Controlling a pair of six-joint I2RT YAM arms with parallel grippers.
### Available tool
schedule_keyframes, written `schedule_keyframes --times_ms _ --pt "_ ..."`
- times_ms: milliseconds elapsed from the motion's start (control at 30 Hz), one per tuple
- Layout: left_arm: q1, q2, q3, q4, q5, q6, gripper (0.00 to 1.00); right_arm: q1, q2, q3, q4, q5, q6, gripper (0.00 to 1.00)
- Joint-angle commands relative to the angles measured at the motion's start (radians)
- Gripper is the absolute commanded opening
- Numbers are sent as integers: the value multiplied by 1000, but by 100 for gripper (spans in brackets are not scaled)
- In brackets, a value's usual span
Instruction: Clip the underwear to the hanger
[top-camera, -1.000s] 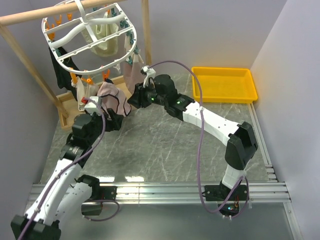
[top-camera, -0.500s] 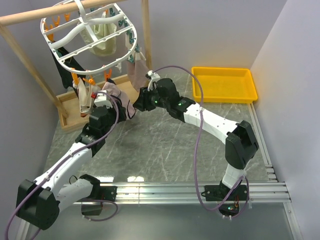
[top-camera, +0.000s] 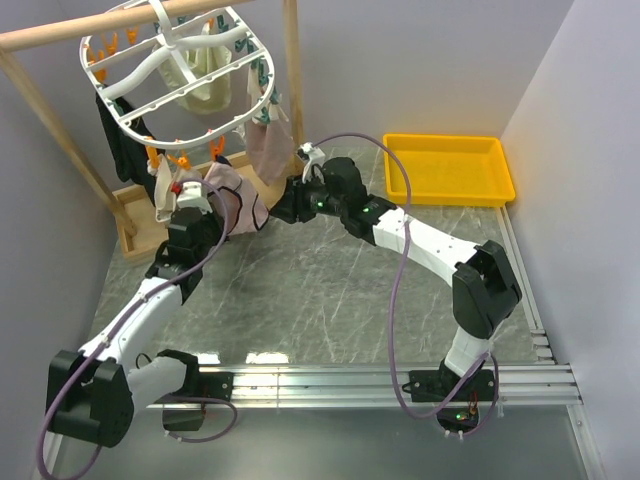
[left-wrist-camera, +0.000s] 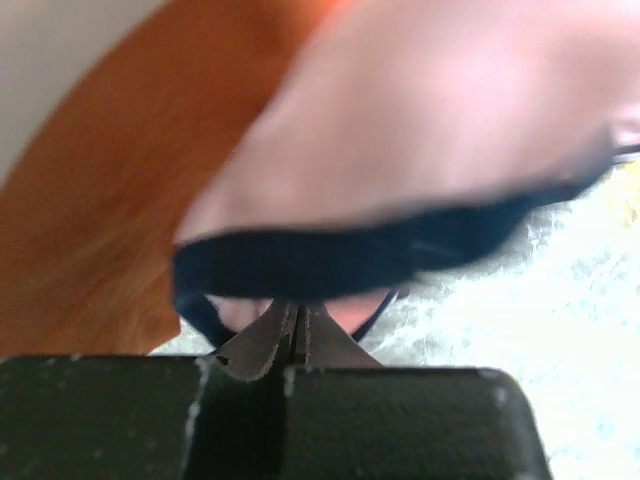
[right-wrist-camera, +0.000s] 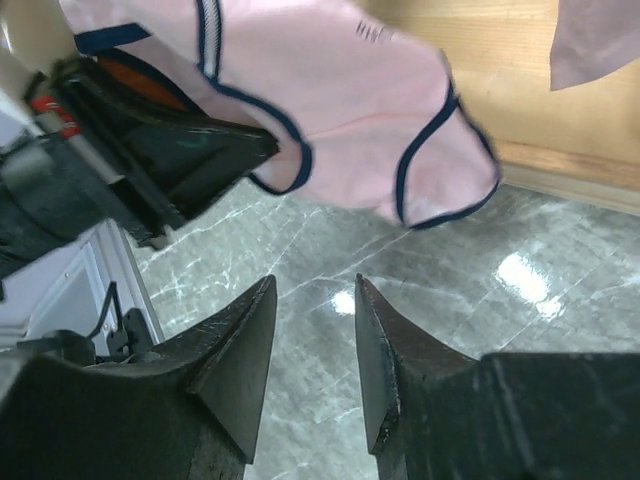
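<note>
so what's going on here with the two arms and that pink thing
The left hand is shut on nothing, its tips against the navy-trimmed pink underwear, which hangs just below the white clip hanger. The right hand hangs next to it, fingers apart and empty. The underwear is held by an orange clip.

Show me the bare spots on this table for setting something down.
Bare: the table between the left arm and right arm; the strip between right arm and tray. Crowded: back left, under the hanger, around the underwear.
</note>
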Motion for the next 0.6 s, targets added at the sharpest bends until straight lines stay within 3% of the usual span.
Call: schedule_keyframes --times_ms 0,200,300,567 --pt "22 -76 -2 -20 136 134 0 -17 -26 2 87 -63 -37 45" --pt "56 -171 -37 -89 317 339 0 -17 31 -1 165 -107 -77 53" --pt "102 -196 -28 -156 429 421 0 -17 60 -6 222 -142 -138 64" --pt "195 -199 9 -236 561 505 0 -14 196 86 293 -186 -212 73"
